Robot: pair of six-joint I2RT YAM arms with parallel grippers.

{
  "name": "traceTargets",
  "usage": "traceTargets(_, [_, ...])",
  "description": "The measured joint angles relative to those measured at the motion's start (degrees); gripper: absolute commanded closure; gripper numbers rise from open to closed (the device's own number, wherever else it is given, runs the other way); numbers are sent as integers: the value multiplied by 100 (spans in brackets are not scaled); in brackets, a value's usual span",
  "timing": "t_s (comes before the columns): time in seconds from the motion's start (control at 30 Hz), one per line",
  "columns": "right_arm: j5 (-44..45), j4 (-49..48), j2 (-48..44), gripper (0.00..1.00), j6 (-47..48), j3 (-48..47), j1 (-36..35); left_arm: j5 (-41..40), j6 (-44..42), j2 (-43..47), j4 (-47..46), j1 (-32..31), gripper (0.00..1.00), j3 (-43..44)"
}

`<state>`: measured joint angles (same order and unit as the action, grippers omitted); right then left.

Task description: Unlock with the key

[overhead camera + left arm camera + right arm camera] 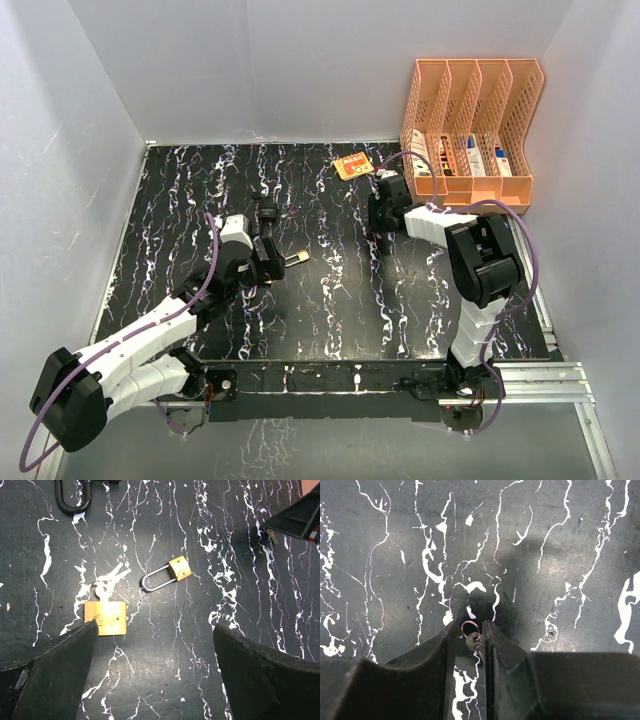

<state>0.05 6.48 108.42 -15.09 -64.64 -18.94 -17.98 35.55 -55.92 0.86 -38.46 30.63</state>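
Observation:
A large brass padlock (105, 618) lies on the black marble table with a bunch of keys (107, 582) at its top; it also shows in the top view (297, 260). A small brass padlock (178, 568) with a long silver shackle lies just beyond it. My left gripper (155, 650) is open wide and empty, well above the table, its left finger (55, 675) beside the large padlock. My right gripper (470, 637) is closing on a small key (474, 641) with a ring, which lies on the table. In the left wrist view the right gripper (300, 515) shows with the key (271, 536) lying on the table at its fingertips.
An orange file rack (470, 125) with small items stands at the back right. An orange card (352, 165) lies near it. A black U-shaped shackle (74, 502) lies at the far left of the left wrist view. White walls close in the table (330, 320).

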Motion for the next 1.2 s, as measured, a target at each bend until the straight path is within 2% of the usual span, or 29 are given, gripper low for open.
traceTargets(0.4, [22,55,0,93,17,2,33,0,0,17,52,0,2,0])
traceTargets(0.5, [50,63,0,100,22,2,33,0,0,17,55,0,2,0])
traceTargets(0.73, [160,-44,-144,100,20,201,33,61,-50,-20,-4,0,4,0])
traceTargets(0.83, [164,-94,-472,100,-2,540,31,188,-105,-101,-179,0,5,-2])
traceTargets(1.2, [-116,-647,-2767,100,-345,1714,-59,1102,-214,-828,-1436,-2,13,-9])
